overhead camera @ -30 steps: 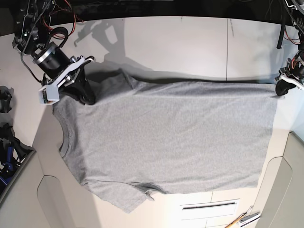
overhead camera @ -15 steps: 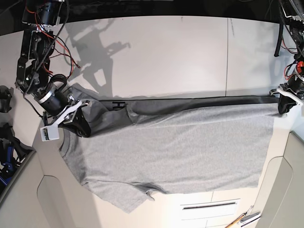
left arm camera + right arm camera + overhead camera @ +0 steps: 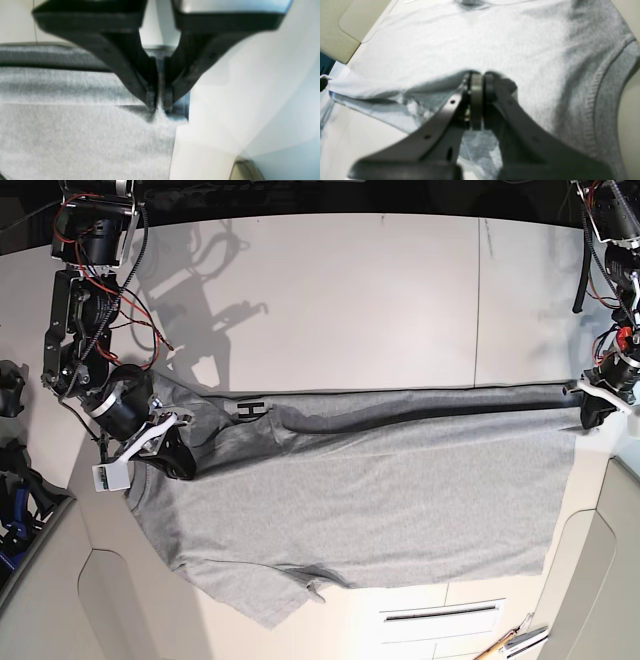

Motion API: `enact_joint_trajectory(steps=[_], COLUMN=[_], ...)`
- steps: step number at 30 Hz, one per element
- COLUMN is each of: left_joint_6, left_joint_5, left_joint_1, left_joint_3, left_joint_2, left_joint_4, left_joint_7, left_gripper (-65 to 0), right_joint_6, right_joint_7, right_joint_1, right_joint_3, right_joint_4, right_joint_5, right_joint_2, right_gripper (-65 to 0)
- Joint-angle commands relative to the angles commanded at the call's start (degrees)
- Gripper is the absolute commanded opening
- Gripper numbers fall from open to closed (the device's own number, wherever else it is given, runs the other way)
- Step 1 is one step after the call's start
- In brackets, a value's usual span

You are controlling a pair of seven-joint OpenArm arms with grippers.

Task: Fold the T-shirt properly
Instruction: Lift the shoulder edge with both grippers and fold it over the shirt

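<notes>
The grey T-shirt [image 3: 370, 500] is pinched at its far edge by the left gripper [image 3: 592, 408] and the right gripper [image 3: 172, 455].

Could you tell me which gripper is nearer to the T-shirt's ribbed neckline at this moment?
The right gripper. It is clamped on the T-shirt at the shoulder, right beside the ribbed neckline. The left gripper grips the hem corner at the opposite end of the shirt.

Probably a lab: bare white table [image 3: 400, 290], exposed wiring [image 3: 120, 300].
</notes>
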Motion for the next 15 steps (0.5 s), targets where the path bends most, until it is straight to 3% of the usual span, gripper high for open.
enact_joint_trajectory(steps=[2,5,10,12,15], left_joint_6=[0.0,0.0,0.0,0.0,0.0], left_joint_5=[0.0,0.0,0.0,0.0,-1.3], left_joint_1=[0.0,0.0,0.0,0.0,0.0], left_joint_3=[0.0,0.0,0.0,-0.1,-1.7], left_joint_2=[0.6,1.5,2.1,2.1,2.1], left_joint_4=[0.0,0.0,0.0,0.0,0.0], left_joint_7=[0.0,-0.5,-1.0,-0.8,0.2], left_gripper=[-65.0,-62.1,-36.0,-34.0,-34.0], right_joint_6=[0.0,-0.09,-0.87,-0.87,-0.85], right_joint_7=[0.4,1.1,-0.9,-1.8,-1.8], right_joint_1=[0.0,0.0,-0.2,-0.1,-0.2], right_joint_3=[0.0,0.0,0.1,0.6,3.5], right_joint_4=[0.0,0.0,0.0,0.1,0.7], right_joint_5=[-1.2,-3.2,-2.4,0.4,1.6], right_joint_2=[0.0,0.0,0.0,0.0,0.0], right_gripper=[-62.7,-52.1,-38.9,-32.9,-32.0])
